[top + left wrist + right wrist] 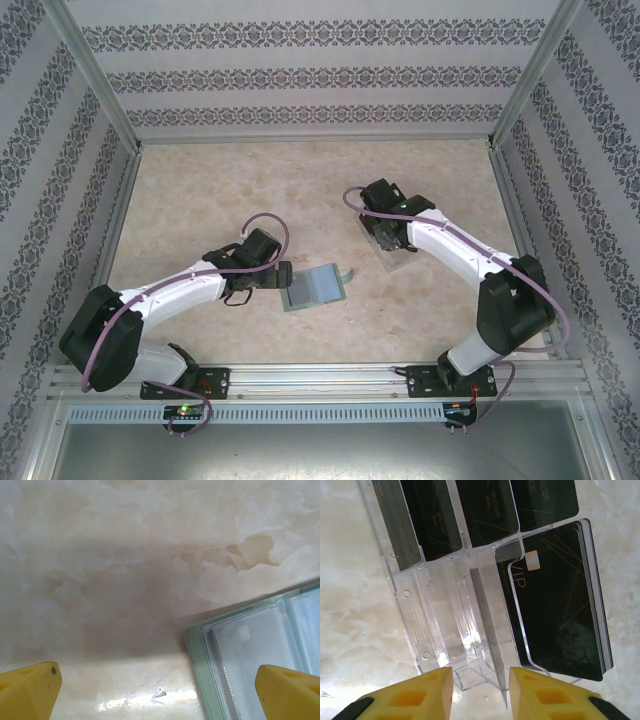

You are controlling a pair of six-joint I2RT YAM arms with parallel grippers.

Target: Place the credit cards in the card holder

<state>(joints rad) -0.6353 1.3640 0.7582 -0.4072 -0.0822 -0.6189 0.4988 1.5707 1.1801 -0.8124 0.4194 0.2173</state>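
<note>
The card holder (316, 286) lies open on the table, sage-green with clear sleeves inside (260, 645). My left gripper (281, 276) hovers at its left edge, open wide (157, 680); one yellow finger (287, 692) is over the sleeves, the other over bare table. Black credit cards (560, 605) sit in a clear slotted rack (435, 615), a stack at the right and others in the upper slots (485, 510). My right gripper (480, 680) stands over the rack (392, 254), its jaws apart, with one card on edge (487, 625) between them, close to the right finger (550, 695).
The marble-patterned table (200, 190) is fenced by patterned walls and an aluminium frame (330, 375). A small chip or speck (160, 694) marks the table surface near the card holder's corner.
</note>
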